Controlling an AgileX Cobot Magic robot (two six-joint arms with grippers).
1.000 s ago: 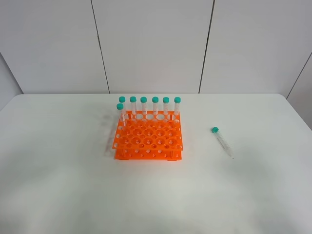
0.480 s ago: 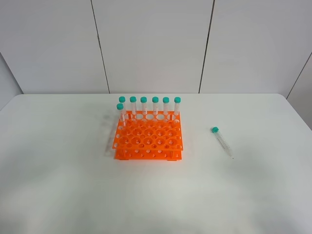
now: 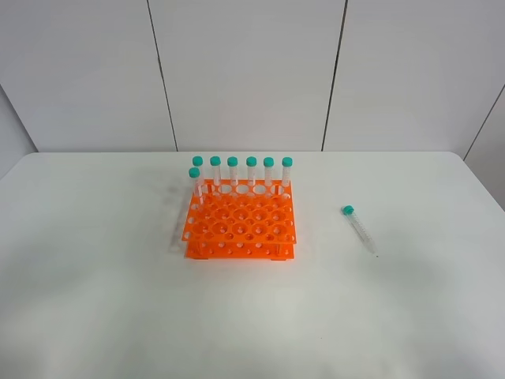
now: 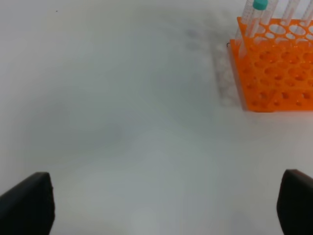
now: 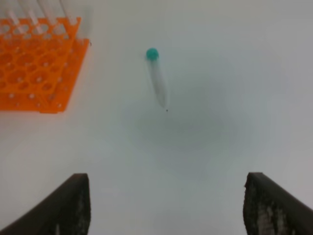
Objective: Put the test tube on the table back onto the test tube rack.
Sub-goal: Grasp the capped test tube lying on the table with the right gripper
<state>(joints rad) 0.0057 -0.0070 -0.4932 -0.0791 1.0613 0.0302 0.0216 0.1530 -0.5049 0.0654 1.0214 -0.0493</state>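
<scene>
Right wrist shows test tube (image 5: 157, 81); left, rack (image 4: 274, 68).

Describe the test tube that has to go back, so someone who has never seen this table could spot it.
On the white table, find the orange test tube rack near the middle. To its right in the high view, apart from it, is a clear test tube with a teal cap. It alone lies flat; the seven other tubes stand upright in the rack.
</scene>
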